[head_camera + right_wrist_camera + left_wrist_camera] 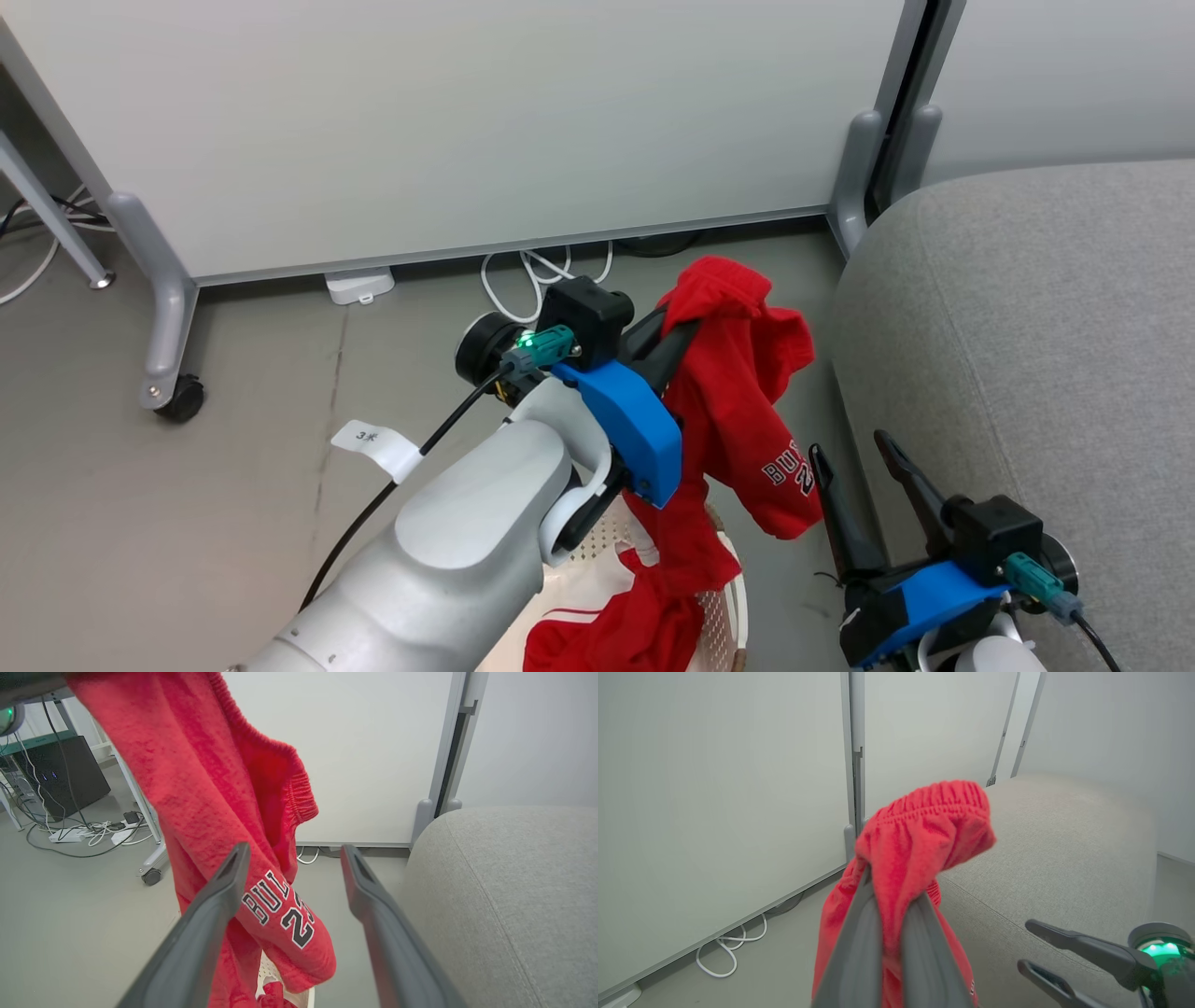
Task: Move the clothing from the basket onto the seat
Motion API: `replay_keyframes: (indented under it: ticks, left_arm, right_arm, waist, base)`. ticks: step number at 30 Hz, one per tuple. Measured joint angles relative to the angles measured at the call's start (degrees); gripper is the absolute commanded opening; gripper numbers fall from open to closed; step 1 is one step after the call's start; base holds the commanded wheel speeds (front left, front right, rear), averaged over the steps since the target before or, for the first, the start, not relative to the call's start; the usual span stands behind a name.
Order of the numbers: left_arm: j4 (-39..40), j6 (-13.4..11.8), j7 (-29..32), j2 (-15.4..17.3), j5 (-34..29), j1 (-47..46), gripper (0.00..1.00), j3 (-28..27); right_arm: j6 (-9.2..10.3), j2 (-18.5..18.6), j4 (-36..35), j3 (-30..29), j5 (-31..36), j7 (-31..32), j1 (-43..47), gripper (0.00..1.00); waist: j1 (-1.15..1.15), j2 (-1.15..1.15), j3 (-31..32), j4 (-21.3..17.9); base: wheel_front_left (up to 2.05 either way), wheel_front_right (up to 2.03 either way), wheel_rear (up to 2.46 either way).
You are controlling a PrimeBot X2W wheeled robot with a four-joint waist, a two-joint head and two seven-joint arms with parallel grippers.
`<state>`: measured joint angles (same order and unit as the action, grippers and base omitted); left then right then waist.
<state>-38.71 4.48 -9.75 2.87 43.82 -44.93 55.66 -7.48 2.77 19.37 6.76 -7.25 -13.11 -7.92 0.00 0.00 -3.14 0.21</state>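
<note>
My left gripper [684, 329] is clamped on the elastic edge of the red garment [738, 392], with the cloth bunched between my two fingers and flopping over their tips. Below the grip the garment hangs loose. The part with the BULLS lettering dangles above the floor [233, 448], to the left of the seat [1027, 327] and not yet over it.

Lower down, red cloth runs into the basket [742, 607], which sits near me under my left forearm. A second red garment [607, 639] with white stripes lies in there, and I cannot tell whether the two are separate or caught together. That is my first worry: if they are tangled, carrying to the right could drag the second one over the rim onto the floor, or tip the light basket.

My second worry is the hold itself. I have only a fold of soft, thick fabric, so a quick swing may let it slide out short of the cushion.

Third, my right gripper [851, 453] waits with its fingers spread, near me and just beside the seat's left edge, right in the hanging leg's path. The cloth may drape over those fingers and snag unless I lift it higher first.
</note>
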Motion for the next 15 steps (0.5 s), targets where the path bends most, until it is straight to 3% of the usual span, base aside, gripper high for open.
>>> replay_keyframes:
  ticks: [15]
  left_arm:
    - [0.7, -2.0, -1.0, 0.0, 6.8, -3.0, 0.0, 8.0]
  right_arm:
    - [0.0, 0.0, 0.0, 3.0, -0.4, 1.3, 0.9, 1.0]
  waist:
    - [0.0, 0.0, 1.4, -0.2]
  base:
    - [0.0, 0.0, 0.0]
